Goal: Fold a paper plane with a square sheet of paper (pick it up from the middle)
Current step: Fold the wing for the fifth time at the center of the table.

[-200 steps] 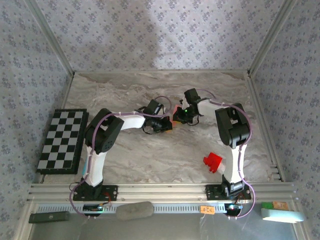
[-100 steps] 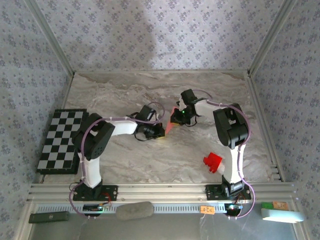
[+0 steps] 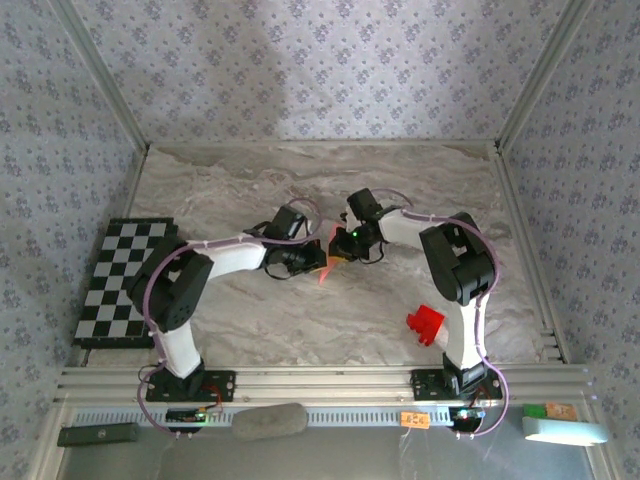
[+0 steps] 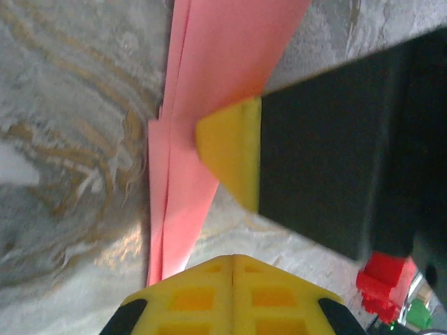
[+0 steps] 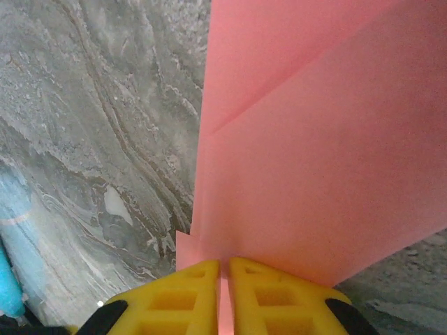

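**Folded pink paper [image 3: 327, 270] in a tight spot at the middle of the table [image 3: 230, 180]**
The right gripper [image 5: 223, 269] has its jaws partly open around the creased sheet. The left gripper [image 4: 232, 264] has its jaws pressed shut at the sheet's lower end, though whether it has caught any paper cannot be told. With both working so close together, a pull apart could tear the thin sheet, or a sideways nudge could spring its folds open.
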